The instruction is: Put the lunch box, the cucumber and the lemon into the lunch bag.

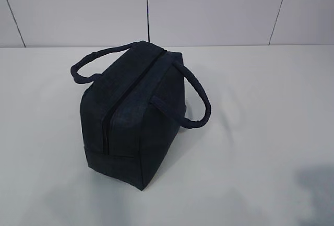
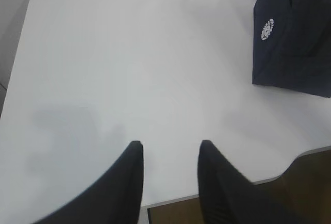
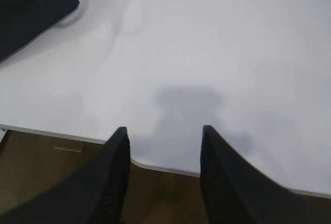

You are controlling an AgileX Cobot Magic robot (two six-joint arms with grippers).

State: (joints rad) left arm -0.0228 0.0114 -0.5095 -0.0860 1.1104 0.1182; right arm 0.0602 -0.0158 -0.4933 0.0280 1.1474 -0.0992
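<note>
The dark navy lunch bag (image 1: 136,110) stands in the middle of the white table (image 1: 261,132), its zipper closed along the top and down the near end, a loop handle hanging on each side. Its corner with a white round logo shows in the left wrist view (image 2: 292,38), and a corner shows at the top left of the right wrist view (image 3: 31,6). My left gripper (image 2: 169,146) is open and empty above the table's near edge. My right gripper (image 3: 164,131) is open and empty above the near edge too. Neither gripper shows in the exterior view. The lunch box, cucumber and lemon are out of view.
The table's front edge with a curved cut-out (image 3: 155,168) runs under both grippers, brown floor below it. A white panelled wall (image 1: 209,7) stands behind the table.
</note>
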